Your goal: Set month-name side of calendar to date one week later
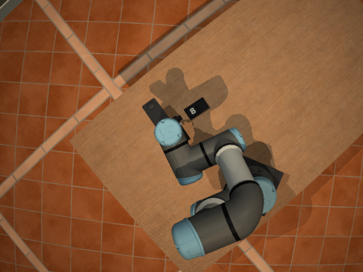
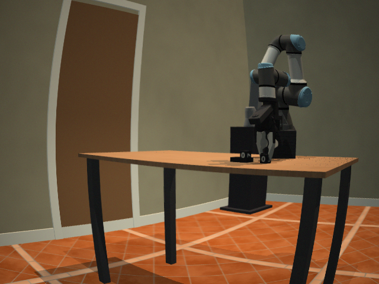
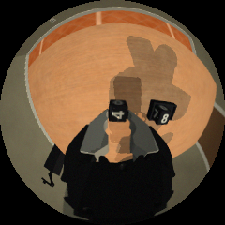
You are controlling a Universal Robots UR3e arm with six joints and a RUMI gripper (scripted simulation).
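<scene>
My gripper [image 2: 266,155] [image 3: 117,110] is shut on a black cube [image 2: 263,158] [image 3: 118,111] low at the table top. This cube shows a 4 lying on its side towards the wrist camera and a 0 towards the exterior camera. In the top view the arm hides it. The second black cube [image 1: 192,110] [image 2: 244,155] [image 3: 163,117] sits in one end of the black tray [image 1: 202,103] [image 2: 235,159], with an 8 on top and a 0 on a side face. The tray's other end holds no cube. The month's name is not readable.
The tray stands close beside the gripper, to its right in the wrist view. The wooden table [image 1: 278,64] [image 2: 171,157] has an edge to the left of the gripper in the top view. The arm's dark base [image 2: 249,189] stands behind the table in the exterior view.
</scene>
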